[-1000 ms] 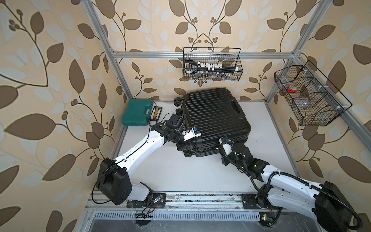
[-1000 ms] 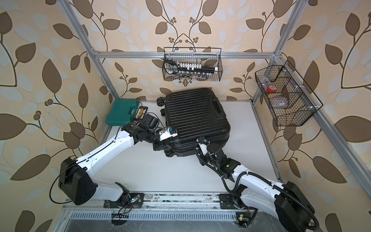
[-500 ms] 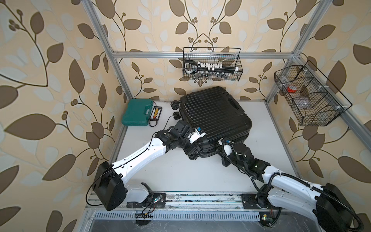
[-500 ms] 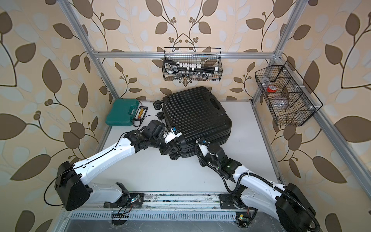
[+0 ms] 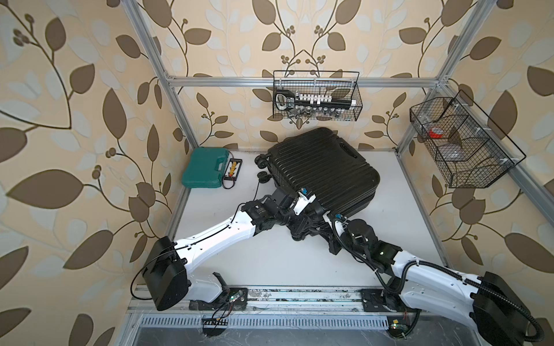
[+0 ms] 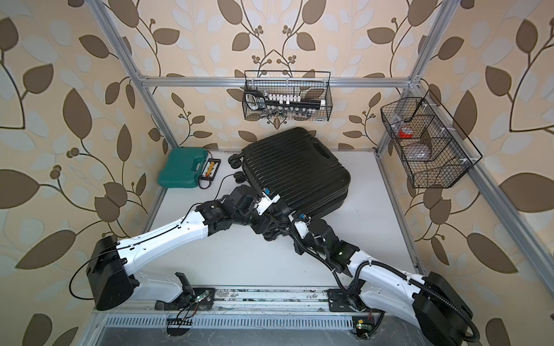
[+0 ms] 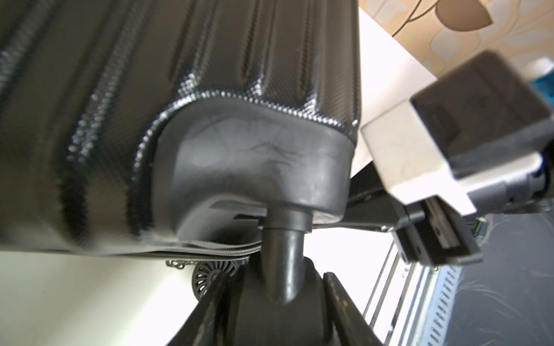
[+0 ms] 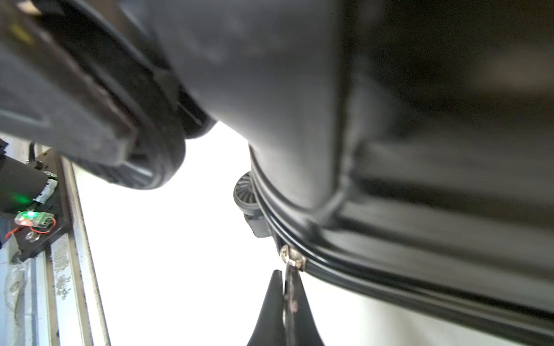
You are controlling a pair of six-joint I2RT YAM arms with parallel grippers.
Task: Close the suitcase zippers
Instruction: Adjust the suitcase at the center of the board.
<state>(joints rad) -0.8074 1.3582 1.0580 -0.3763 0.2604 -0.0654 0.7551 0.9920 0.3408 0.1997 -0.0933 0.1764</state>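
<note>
The zippers [image 8: 389,281] bend round the suitcase's corner at the pull [image 8: 292,259] pinched in the right tool [image 8: 284,274] (left tool [image 7: 274,283] grips a wheel [image 7: 278,317]).

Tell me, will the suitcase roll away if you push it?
Probably not: the suitcase lies on its broad side, so its wheels point sideways, not down. It would likelier slide or swivel, since the shell looks hard and glossy. The left gripper seems to clamp one wheel, which should steady it.
</note>
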